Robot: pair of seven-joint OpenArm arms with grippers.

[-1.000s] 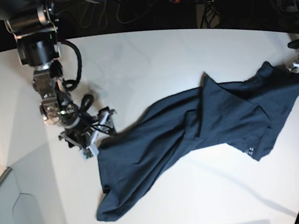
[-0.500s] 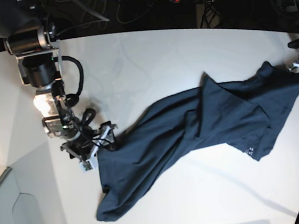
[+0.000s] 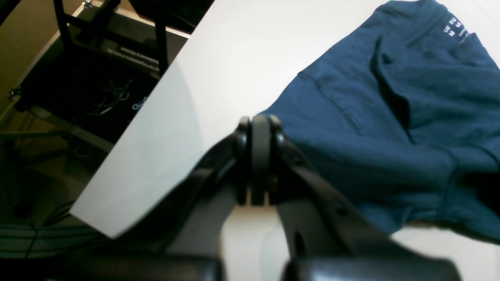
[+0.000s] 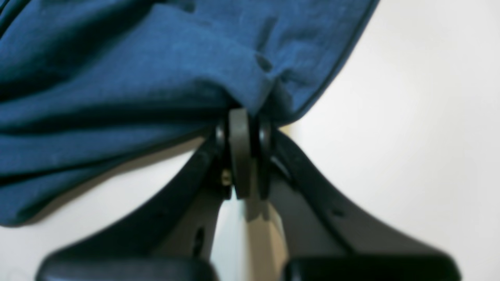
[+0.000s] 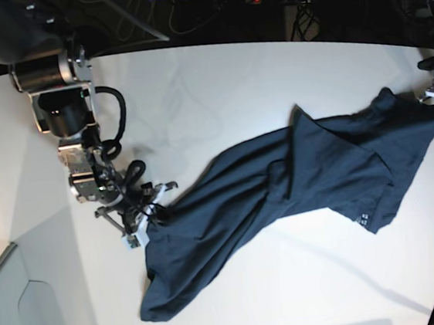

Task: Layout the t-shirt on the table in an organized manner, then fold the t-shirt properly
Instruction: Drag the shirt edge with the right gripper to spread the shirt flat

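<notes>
Base view: the t-shirt (image 5: 297,185) is stretched diagonally across the surface (image 5: 217,85), each end pinched by a closed pincer, right (image 4: 244,117) and left (image 3: 259,121), presumably for spreading flat.

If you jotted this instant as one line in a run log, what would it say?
stage: spreading out | t-shirt: stretched, rumpled, on table | right gripper: shut on t-shirt hem | left gripper: shut on t-shirt edge

Navy t-shirt (image 5: 296,177) — rumpled, stretched diagonally — white table (image 5: 217,85).
</notes>
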